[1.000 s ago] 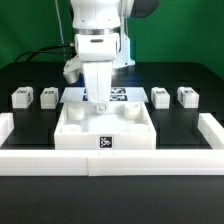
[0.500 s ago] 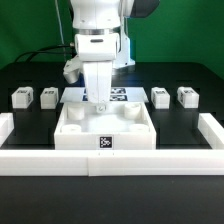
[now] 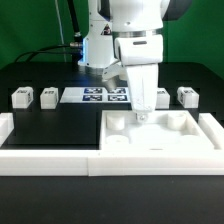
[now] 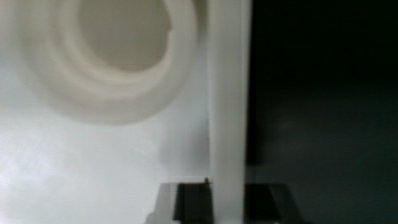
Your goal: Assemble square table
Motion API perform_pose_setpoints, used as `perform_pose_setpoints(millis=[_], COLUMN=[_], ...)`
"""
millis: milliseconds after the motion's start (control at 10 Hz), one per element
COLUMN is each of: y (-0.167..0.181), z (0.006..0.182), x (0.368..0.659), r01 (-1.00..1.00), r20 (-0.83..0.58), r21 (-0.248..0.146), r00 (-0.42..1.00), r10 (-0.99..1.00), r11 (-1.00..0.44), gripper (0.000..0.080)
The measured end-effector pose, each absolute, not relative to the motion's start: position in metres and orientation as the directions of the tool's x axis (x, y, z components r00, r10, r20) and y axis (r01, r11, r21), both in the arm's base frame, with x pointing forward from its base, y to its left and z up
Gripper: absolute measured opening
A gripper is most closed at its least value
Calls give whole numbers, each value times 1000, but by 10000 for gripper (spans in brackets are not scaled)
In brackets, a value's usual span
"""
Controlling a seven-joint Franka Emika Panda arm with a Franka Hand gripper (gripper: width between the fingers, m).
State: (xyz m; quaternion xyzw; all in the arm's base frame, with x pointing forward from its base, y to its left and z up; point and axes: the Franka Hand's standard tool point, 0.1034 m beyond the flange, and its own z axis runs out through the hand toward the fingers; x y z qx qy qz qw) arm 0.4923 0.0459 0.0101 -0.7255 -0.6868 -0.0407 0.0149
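Note:
The white square tabletop (image 3: 158, 133) lies with its round corner sockets facing up, in the corner of the border rail on the exterior view's right. My gripper (image 3: 143, 113) stands upright over its far wall and is shut on that wall. In the wrist view the wall (image 4: 228, 110) runs between my two dark fingers (image 4: 189, 203), with a round socket (image 4: 111, 50) beside it on the tabletop's inner floor. Two white tagged legs (image 3: 22, 97) (image 3: 48, 96) lie at the exterior view's left, and two more (image 3: 161, 97) (image 3: 186, 96) at its right, behind the tabletop.
The marker board (image 3: 95, 95) lies flat at the back middle. The long white border rail (image 3: 60, 160) runs along the front, with short arms at the left (image 3: 5, 125) and right (image 3: 213, 128). The table is black.
The tabletop has slid from the middle to the exterior view's right, into the rail's corner. My gripper moved with it, still holding its far wall.

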Motion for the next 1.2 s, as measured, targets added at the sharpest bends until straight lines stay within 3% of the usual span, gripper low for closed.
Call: perform_pose_setpoints(millis=[600,800,900,1000,1100,1200], y=[59,59,58,58,58,58], z=[10,10,10,10,10,10], x=[493,493,493,493,493,493], r01=[999,999,999,999,999,999], r20=[74,74,74,74,74,74], r21=[13,13,13,13,13,13], r00=[46,48,48,48,49,49], r10=[996,996,996,996,996,996], r11=[-47,-49,-49,-49,-50,-50], gripper=[58,369,369,552,618,618])
